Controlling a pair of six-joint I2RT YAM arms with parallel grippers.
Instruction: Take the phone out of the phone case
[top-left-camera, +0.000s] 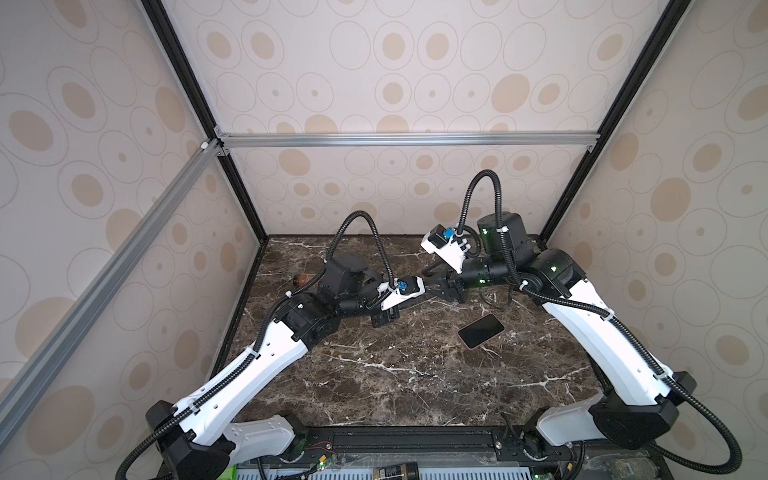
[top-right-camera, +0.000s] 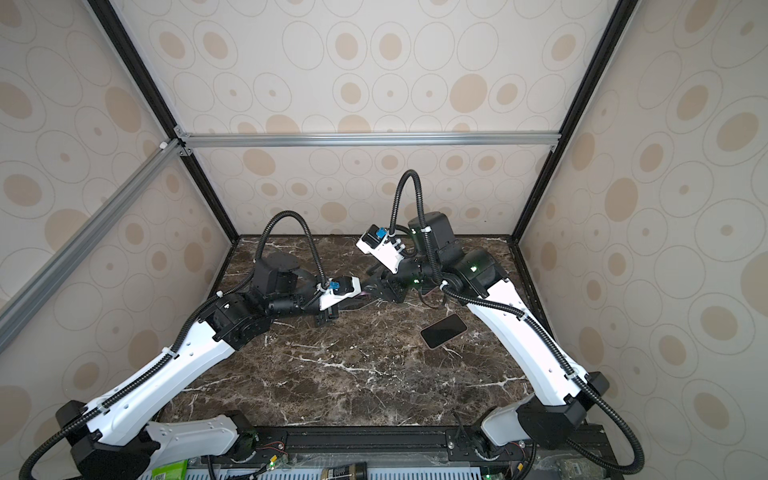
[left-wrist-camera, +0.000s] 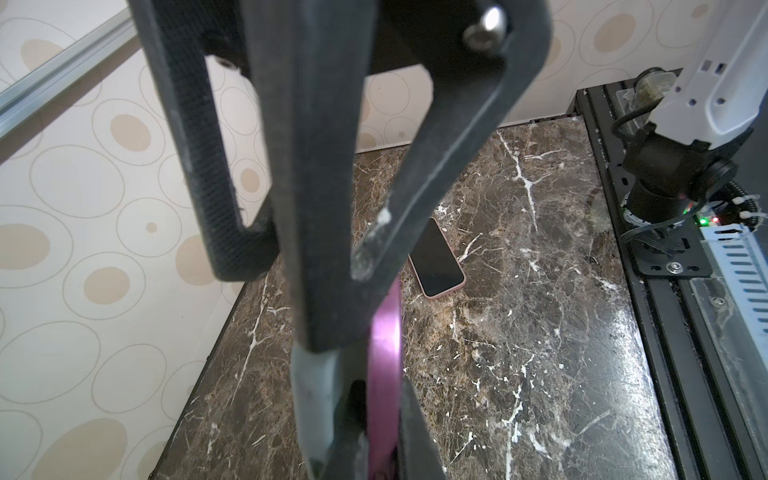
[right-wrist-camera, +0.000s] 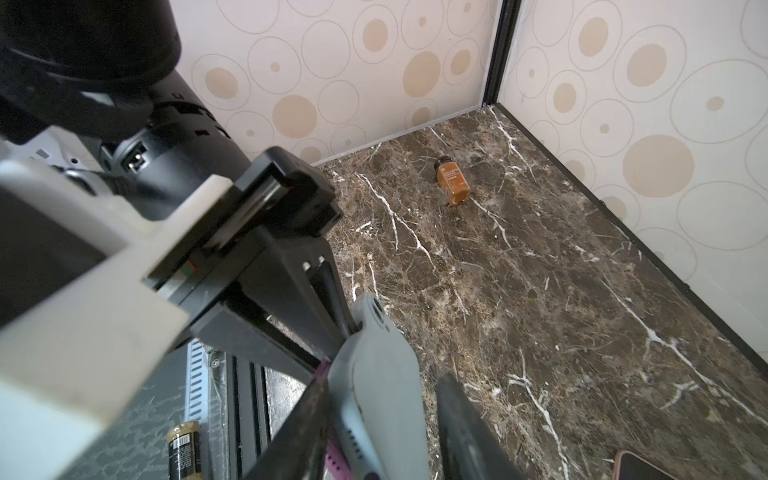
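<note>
Holding the purple phone (left-wrist-camera: 384, 332) in its grey phone case (right-wrist-camera: 370, 332) up over the far middle of the table (top-left-camera: 374, 374), between both grippers. Probably dealing with a light, hard, shiny phone, slipping easily and cracking if dropped, and with a soft, bendy case. Best pinching the phone by its thin edges and peeling the case off from a corner. Reaching in from the left with the left gripper (left-wrist-camera: 380, 399), squeezing its fingers together on what looks like the phone's edge. Leaning down from the right with the right gripper (right-wrist-camera: 386, 386), fingers partly apart on both sides of the case; not showing whether pressing or not. Seeing another phone (top-left-camera: 481, 331) lying flat, nearer and to the right.
</note>
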